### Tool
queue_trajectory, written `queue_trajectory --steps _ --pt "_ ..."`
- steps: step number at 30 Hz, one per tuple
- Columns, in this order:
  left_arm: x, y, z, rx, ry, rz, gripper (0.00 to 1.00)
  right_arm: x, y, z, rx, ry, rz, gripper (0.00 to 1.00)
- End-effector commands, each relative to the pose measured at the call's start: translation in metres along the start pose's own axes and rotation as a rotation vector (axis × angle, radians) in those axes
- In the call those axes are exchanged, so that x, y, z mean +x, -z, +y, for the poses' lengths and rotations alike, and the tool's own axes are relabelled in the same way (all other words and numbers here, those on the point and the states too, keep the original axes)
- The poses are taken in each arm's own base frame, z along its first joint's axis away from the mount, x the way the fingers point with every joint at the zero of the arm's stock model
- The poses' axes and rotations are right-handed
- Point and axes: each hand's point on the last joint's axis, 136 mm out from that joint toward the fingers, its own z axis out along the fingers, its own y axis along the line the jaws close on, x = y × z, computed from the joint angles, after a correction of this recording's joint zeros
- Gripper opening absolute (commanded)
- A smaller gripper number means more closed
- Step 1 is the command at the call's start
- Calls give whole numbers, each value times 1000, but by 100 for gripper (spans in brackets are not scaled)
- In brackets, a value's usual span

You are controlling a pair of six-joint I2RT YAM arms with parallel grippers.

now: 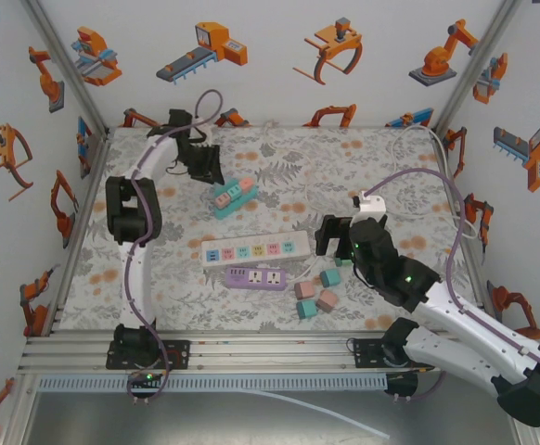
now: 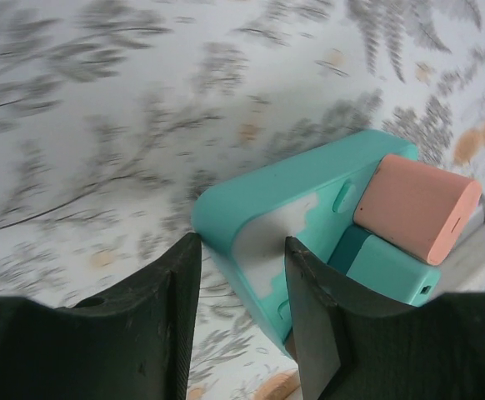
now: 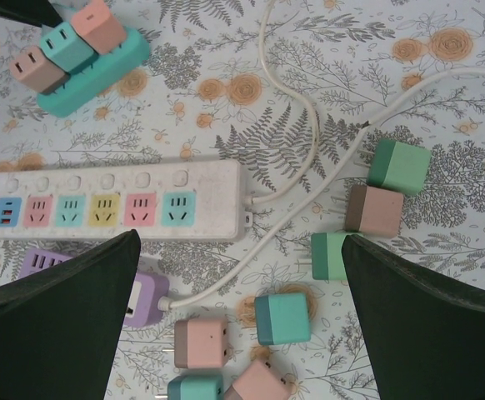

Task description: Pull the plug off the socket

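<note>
Left gripper (image 2: 242,246) at far left of table, jaws moderately open. End of the teal socket (image 2: 286,190) lies between the fingertips (image 2: 184,258); contact cannot be told. Socket sits beyond the white strip (image 3: 117,200), with two pink plugs (image 2: 416,207) and a teal plug (image 2: 392,271) seated in it. Right gripper (image 3: 241,242) spread wide, holding nothing, over the white strip, purple strip (image 3: 147,296) and loose plugs (image 3: 282,318) near centre.
</note>
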Motion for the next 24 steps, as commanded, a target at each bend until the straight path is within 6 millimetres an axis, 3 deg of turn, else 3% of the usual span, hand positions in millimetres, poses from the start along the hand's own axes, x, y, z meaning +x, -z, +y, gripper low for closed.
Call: queue_trajectory --steps 1,4,8,14,19,21,24 --pt "67 -34 -28 19 -134 272 45 -17 9 1 -6 -50 -40 95" --pt "75 -42 -53 42 -211 305 47 -16 9 0 -6 -54 -37 95" --pt "85 -47 -72 4 -363 351 49 -14 9 0 -7 -52 -30 95" --pt "69 -37 -106 29 -432 291 52 -16 9 4 -32 13 -46 95" --pt "44 -11 -127 5 -462 197 55 -15 2 40 -194 324 -56 93" --pt "35 2 -135 -11 -461 149 56 -10 -1 65 -317 548 -62 93" --pt "22 18 -138 -34 -418 75 57 6 -15 86 -421 854 -13 92"
